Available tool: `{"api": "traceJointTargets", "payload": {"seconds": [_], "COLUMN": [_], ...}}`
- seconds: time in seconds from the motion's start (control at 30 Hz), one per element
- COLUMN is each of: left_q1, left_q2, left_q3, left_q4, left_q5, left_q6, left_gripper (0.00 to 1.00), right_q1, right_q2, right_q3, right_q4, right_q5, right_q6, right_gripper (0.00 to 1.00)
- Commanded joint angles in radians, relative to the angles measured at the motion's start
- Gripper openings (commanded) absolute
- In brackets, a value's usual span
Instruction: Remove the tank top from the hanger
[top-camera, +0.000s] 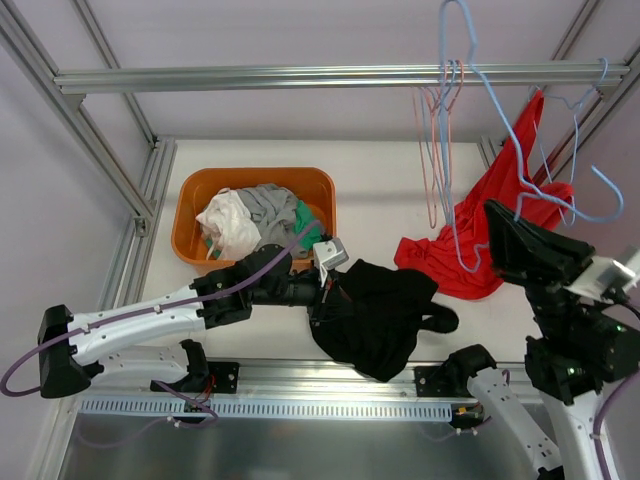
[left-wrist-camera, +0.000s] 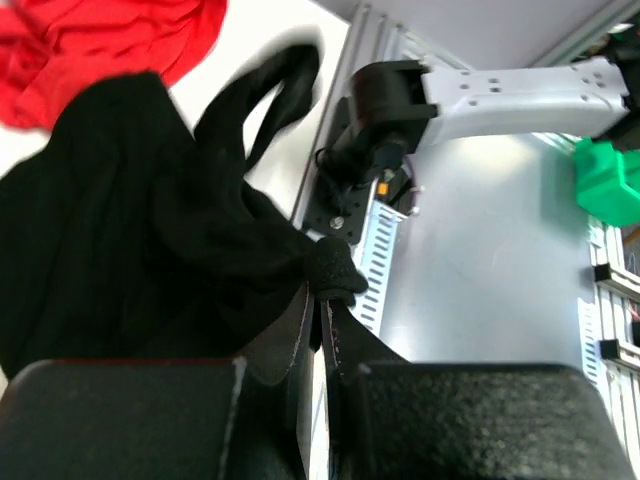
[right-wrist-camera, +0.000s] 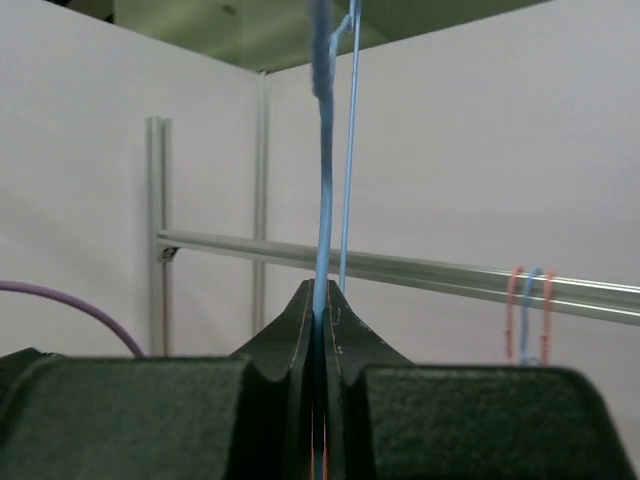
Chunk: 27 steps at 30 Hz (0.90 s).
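Note:
The black tank top (top-camera: 380, 315) lies bunched on the white table, its strap loop toward the right; it covers much of the left half of the left wrist view (left-wrist-camera: 120, 200). My left gripper (top-camera: 325, 290) is shut on a fold of its fabric, pinched at the fingertips (left-wrist-camera: 325, 290). My right gripper (top-camera: 500, 215) is raised and shut on the thin wire of a light blue hanger (top-camera: 478, 70), seen rising between the jaws in the right wrist view (right-wrist-camera: 325, 200). The blue hanger is bare and apart from the tank top.
A red garment (top-camera: 480, 250) hangs from the right and spreads on the table beside the tank top. An orange basket (top-camera: 190, 230) with clothes sits at back left. Pink hangers (top-camera: 435, 130) and another blue hanger (top-camera: 575, 120) hang on the overhead rail (top-camera: 250, 77).

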Motion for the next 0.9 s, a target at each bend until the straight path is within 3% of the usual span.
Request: {"api": "traceJointTargets", "payload": {"seconds": [0.0,0.03,0.1,0.13,0.17,0.27,0.4,0.6,0.87], "left_q1": [-0.008,-0.008,-0.008,-0.008,-0.008,-0.008,-0.008,-0.008,-0.008], "left_q2": [-0.049,-0.054,-0.072,-0.077,-0.083,-0.118,-0.184,-0.21,-0.182], "left_q3": [-0.044,-0.053,-0.075,-0.082,-0.087,-0.115,-0.164,-0.167,-0.153], "left_q4": [0.081,0.078,0.074,0.057,0.046,0.001,-0.04,-0.097,-0.103], "left_q5": [-0.054,-0.057,-0.084,-0.092,-0.109,-0.149,-0.183,-0.186,-0.203], "left_q6": [-0.043,-0.043,-0.053,-0.055,-0.055,-0.055,-0.059,-0.067,-0.064], "left_gripper": [0.0,0.0,0.0,0.0,0.0,0.0,0.0,0.0,0.0], "right_q1": [0.001,0.001,0.001,0.001,0.003,0.003,0.004,0.006,0.06], "right_q2": [-0.122,-0.135,-0.132,-0.073,-0.03,0.104,0.1,0.257,0.468], "right_q3": [-0.028,-0.047,0.002,0.074,0.239,0.398,0.365,0.44,0.605], "right_q4": [-0.045,-0.048,-0.245,-0.372,-0.651,-0.955,-1.01,-1.239,-1.125], "right_q5": [0.189,0.193,0.164,0.144,0.121,0.05,0.073,0.177,0.335], "right_q6": [-0.207,-0.213,-0.175,-0.167,-0.161,-0.123,-0.094,-0.108,-0.066], "right_gripper": [0.0,0.0,0.0,0.0,0.0,0.0,0.0,0.0,0.0]}}
